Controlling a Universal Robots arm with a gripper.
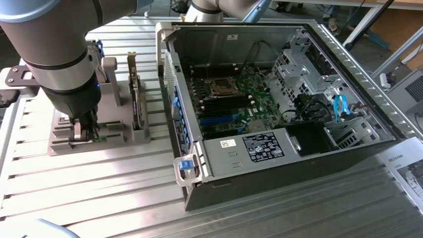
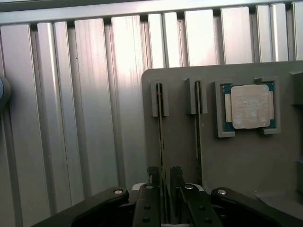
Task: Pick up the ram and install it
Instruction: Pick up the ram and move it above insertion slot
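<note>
Pick-up stage: the black gripper [image 2: 164, 176], jaws apart, straddles the thin green ram stick [image 2: 161, 137], which likely needs a square squeeze.

A ribbed aluminium desk [image 1: 99, 183] carries a grey holder block [image 1: 63, 146] toward the exterior view's left. Near it, to the right, an open computer case [image 1: 278, 198] lies on its side. A printed sheet [image 1: 409, 173] lies at the right edge.
</note>
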